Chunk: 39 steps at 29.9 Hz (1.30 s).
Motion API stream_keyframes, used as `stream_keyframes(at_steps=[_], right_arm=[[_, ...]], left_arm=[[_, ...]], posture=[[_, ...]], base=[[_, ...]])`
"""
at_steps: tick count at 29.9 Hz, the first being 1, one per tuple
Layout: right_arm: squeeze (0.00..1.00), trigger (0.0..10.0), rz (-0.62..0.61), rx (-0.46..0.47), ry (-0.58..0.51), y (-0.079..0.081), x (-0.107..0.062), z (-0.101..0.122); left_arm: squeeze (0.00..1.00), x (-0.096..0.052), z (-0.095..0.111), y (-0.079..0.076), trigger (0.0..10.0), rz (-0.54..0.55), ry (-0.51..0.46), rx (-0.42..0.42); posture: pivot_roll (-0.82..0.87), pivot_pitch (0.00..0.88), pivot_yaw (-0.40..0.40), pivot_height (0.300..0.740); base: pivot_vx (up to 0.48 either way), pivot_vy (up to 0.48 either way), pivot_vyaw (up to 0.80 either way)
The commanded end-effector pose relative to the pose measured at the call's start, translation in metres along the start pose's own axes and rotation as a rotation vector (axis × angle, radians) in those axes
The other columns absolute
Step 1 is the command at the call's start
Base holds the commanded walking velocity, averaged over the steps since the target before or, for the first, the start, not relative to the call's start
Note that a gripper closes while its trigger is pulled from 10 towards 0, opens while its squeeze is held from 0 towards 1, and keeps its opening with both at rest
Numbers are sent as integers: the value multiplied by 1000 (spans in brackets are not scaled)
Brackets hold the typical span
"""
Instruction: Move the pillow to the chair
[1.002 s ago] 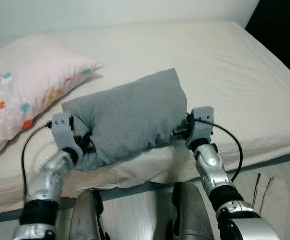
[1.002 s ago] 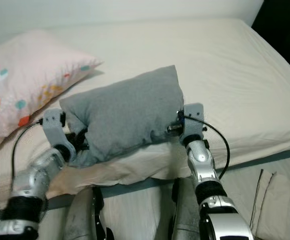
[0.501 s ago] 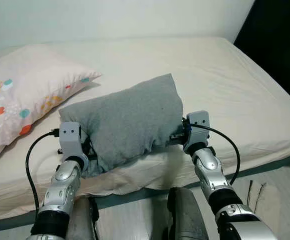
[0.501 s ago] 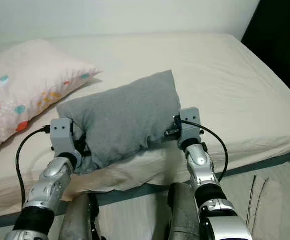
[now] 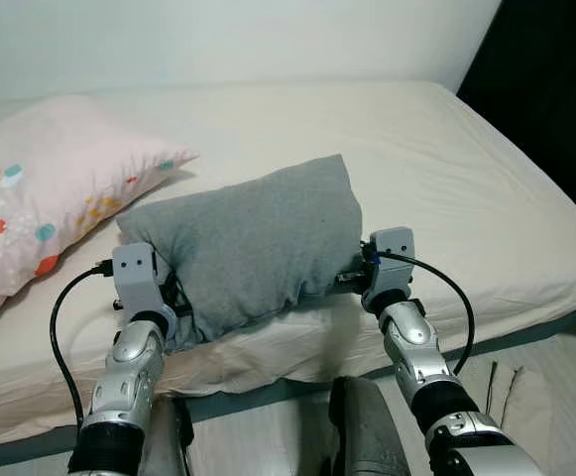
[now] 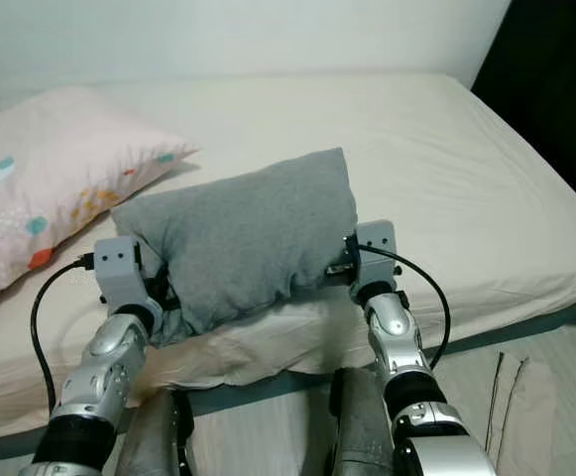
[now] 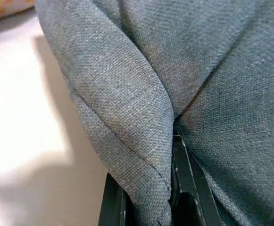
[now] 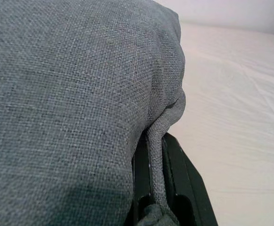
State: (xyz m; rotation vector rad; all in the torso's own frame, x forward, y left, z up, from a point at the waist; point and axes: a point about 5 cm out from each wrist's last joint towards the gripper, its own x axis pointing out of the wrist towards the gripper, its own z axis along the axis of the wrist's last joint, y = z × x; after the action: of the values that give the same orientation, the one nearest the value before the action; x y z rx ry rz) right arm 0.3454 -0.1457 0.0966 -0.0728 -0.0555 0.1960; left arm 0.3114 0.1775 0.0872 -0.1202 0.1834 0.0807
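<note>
We hold the gray pillow (image 5: 248, 243) just above the bed (image 5: 446, 159). Our left gripper (image 7: 148, 197) and right gripper (image 8: 158, 197) each pinch an end of it. Next we must turn and find the chair.

Bed (image 5: 466, 169), cream sheet, spans the frame. Pink patterned pillow (image 5: 40, 198) lies at upper left; grey pillow (image 5: 248, 243) sits at centre near the front edge.

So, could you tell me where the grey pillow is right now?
The grey pillow is held over the bed's near edge between the left gripper and right gripper, right of the patterned pillow.
</note>
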Motion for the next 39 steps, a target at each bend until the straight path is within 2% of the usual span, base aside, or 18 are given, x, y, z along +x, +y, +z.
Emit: stream_keyframes(at_steps=[1,8,11,15,30,39], right_arm=[[0,10000,59,-19,-16,11,2,3],[0,10000,76,-23,8,10,2,2],[0,10000,82,-23,25,10,3,0],[0,10000,89,-27,23,11,3,0],[0,10000,106,-27,26,11,3,1],[0,10000,116,-25,48,12,3,-2]], left_arm=[[0,-1,-1,-7,10000,-16,-15,40],[0,-3,-6,-5,10000,21,2,32],[0,-3,-5,-4,10000,39,16,-27],[0,-3,-6,-5,10000,45,21,-52],[0,-2,-3,-4,10000,54,-3,-56],[0,-3,-5,-10,10000,6,-16,69]], posture=[[1,77,-81,591],[-5,79,-82,596],[-9,78,-82,596],[-10,79,-83,596],[-14,76,-90,596],[-10,78,-93,596]], base=[[0,0,0],[0,0,0],[0,0,0],[0,0,0],[0,0,0],[0,0,0]])
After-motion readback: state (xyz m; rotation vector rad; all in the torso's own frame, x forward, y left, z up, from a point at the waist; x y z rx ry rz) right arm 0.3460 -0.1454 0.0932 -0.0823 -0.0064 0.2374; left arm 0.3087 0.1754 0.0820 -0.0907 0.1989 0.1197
